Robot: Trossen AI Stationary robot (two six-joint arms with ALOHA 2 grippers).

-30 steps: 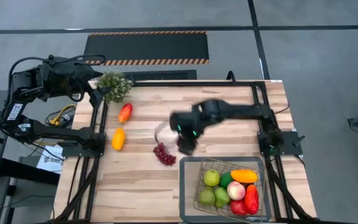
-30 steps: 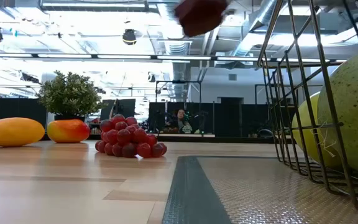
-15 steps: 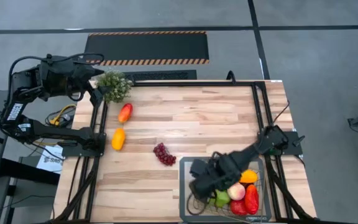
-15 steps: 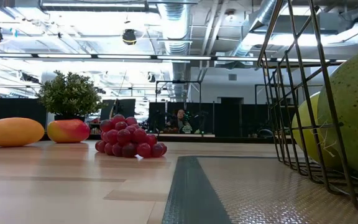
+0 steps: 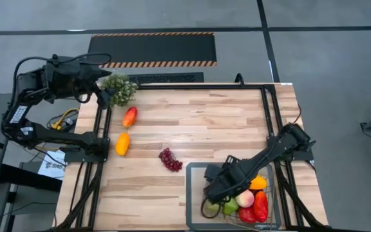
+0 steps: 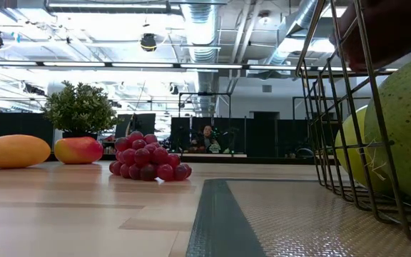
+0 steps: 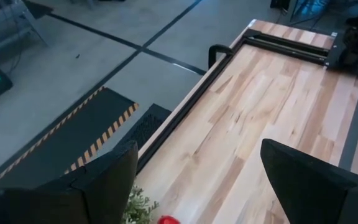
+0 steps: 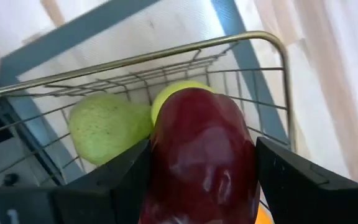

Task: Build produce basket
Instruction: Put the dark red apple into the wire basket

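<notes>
Dark-red fruit (image 8: 201, 158) rides clamped in the right tool (image 5: 219, 187), which a second ago was mid-tabletop and now hangs over the basket (image 5: 198, 169). Low down, grapes (image 6: 148, 158) wait outside. Left tool (image 7: 194, 180) sits wide by the plant (image 5: 118, 88). Drop looks imminent.

Non-task stuff: light wooden table (image 5: 192, 122) with black frame rails along its edges. Bushy green potted plant (image 5: 118, 89) at the far left corner, also visible in low view (image 6: 80, 107). Grey mat (image 5: 194, 173) under the near right area. Black floor mat with hazard-striped edge (image 5: 152, 49) beyond the table.
</notes>
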